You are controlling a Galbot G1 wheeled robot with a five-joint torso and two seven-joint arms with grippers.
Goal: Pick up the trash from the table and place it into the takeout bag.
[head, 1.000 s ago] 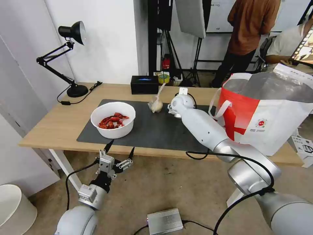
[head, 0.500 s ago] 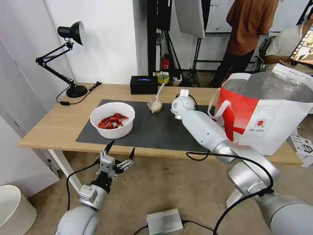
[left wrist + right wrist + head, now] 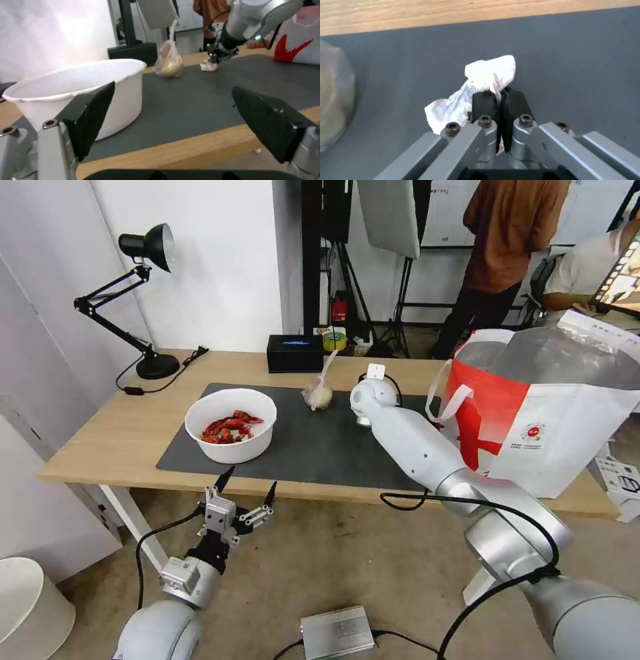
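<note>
Right gripper (image 3: 501,100) clamped on crumpled tissue (image 3: 480,85) over mat (image 3: 573,62), knotted bag (image 3: 169,62) just beside

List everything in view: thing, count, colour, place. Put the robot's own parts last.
table: one, light wood, in front of the robot.
mat: one, dark grey, on the table.
bowl: one, white, holding red shells, on the mat's left end.
knotted bag: one, clear, pale contents, at the mat's far edge.
tissue: one, white, crumpled, on the mat, pinched in the right hand.
takeout bag: one, white and red, foil-lined, at the table's right end.
black box: one, at the table's far edge.
desk lamp: one, black, far left corner.
left hand: open, below the table's near edge, in front of the bowl.
right hand: shut on the tissue, over the mat.
</note>
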